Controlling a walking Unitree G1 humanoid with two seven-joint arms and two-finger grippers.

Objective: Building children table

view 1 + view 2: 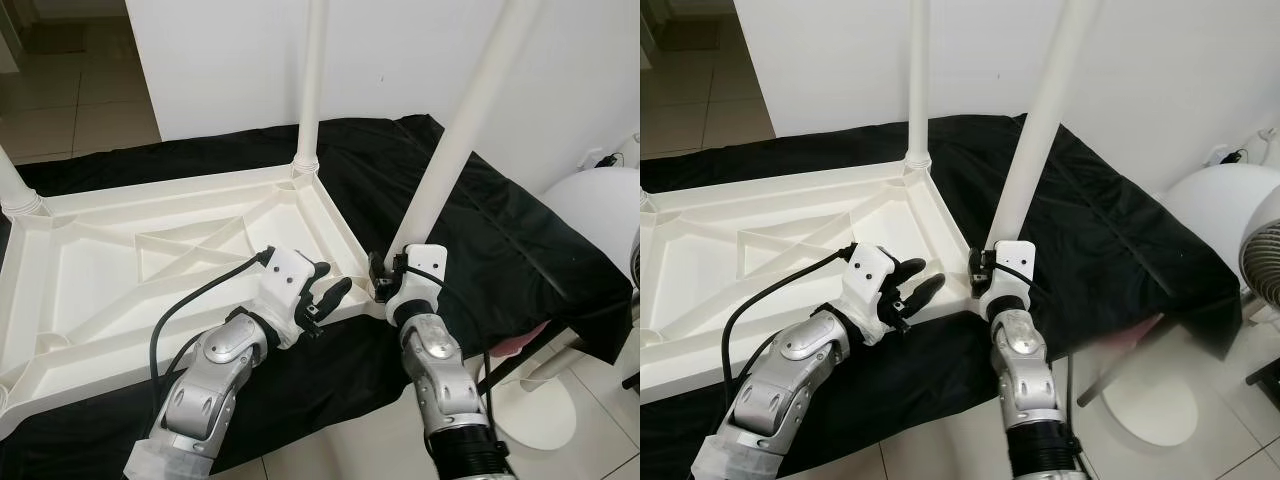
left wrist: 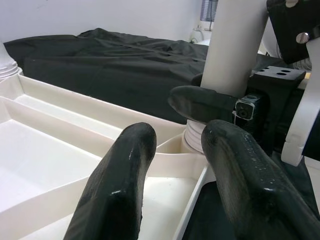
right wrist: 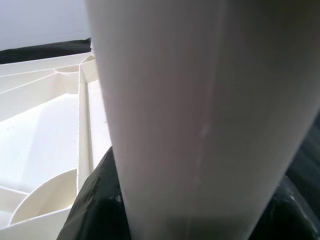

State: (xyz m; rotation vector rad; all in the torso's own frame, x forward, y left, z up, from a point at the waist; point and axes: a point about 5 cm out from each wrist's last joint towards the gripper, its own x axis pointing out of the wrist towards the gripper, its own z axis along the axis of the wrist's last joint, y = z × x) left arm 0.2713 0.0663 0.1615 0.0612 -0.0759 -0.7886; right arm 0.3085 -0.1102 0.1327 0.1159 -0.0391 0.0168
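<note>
The white plastic table top (image 1: 150, 260) lies upside down on a black cloth (image 1: 500, 230). A white leg (image 1: 312, 80) stands upright in its far right corner, and another leg's base (image 1: 12, 185) stands at the far left. My right gripper (image 1: 385, 275) is shut on the foot of a third white leg (image 1: 455, 150), which leans slightly at the near right corner socket. Close up, that leg (image 3: 200, 100) sits between the black fingers. My left gripper (image 1: 325, 295) hovers open just left of that corner, over the table's rim (image 2: 170, 150), with nothing between its fingers (image 2: 120, 185).
A white wall rises directly behind the table. A white round fan (image 1: 1260, 260) and its base (image 1: 1150, 410) stand on the tiled floor to the right. A black cable (image 1: 185, 310) loops from my left wrist over the table top.
</note>
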